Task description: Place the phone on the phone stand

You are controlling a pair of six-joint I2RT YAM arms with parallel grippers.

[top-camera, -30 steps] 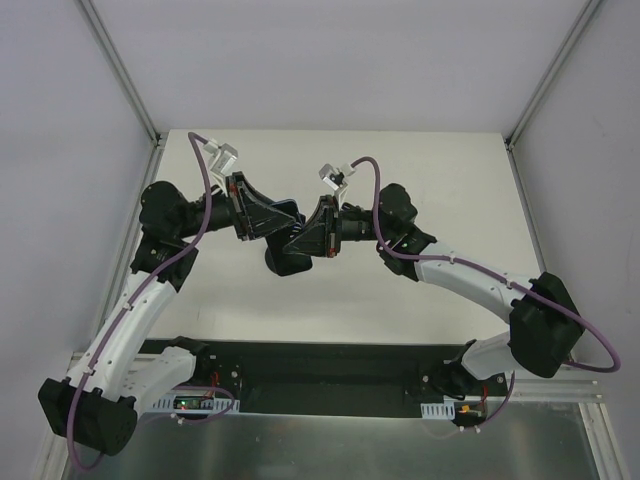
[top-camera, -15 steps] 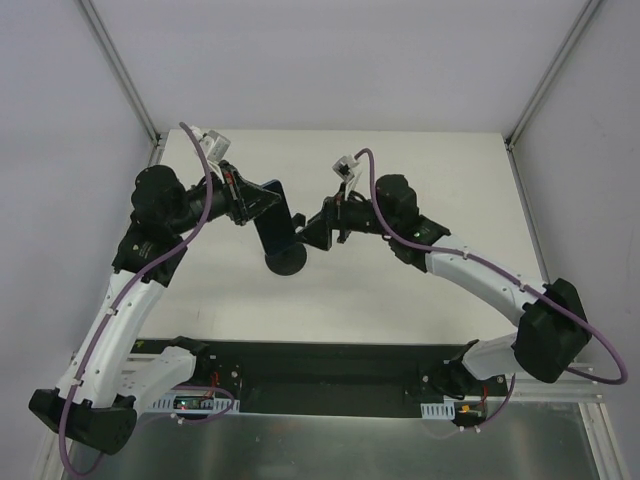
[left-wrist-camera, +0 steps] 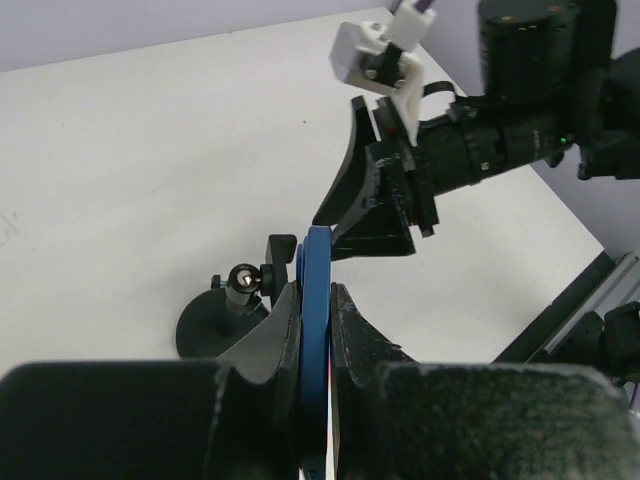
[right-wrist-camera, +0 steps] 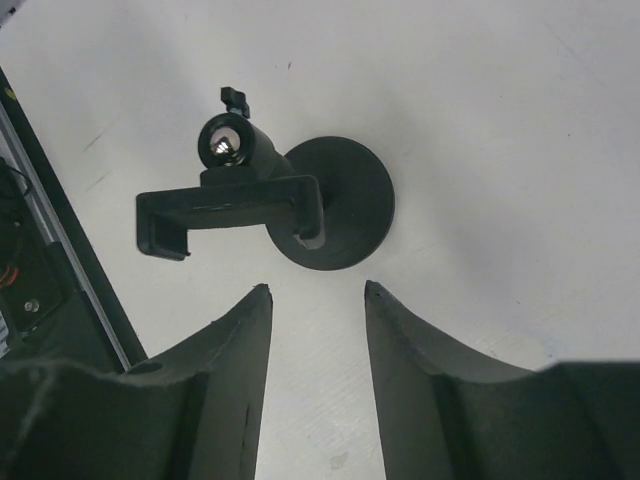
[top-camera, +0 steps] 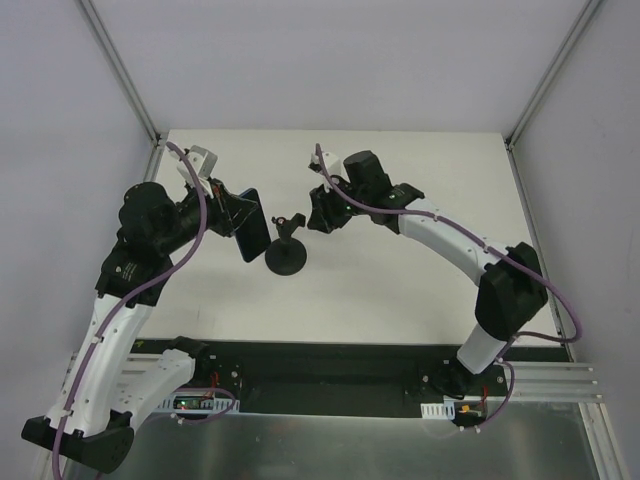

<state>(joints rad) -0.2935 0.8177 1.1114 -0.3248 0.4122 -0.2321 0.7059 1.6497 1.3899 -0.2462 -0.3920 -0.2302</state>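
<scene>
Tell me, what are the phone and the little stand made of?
The phone has a smooth, glossy blue edge, so it is probably plastic or coated metal. I can't tell which. The stand looks like matte black plastic because it is dull with no glare, but it could be painted metal. Its ball joint gleams silver, so it is likely bare metal.

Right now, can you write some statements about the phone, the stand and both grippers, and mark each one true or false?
1. The left gripper is shut on the phone. True.
2. The phone sits in the phone stand. False: the stand's clamp is empty, and the left gripper holds the phone.
3. The right gripper is open and holds nothing. True.
4. The phone stand lies on its side. False: it stands upright on its round base.
</scene>
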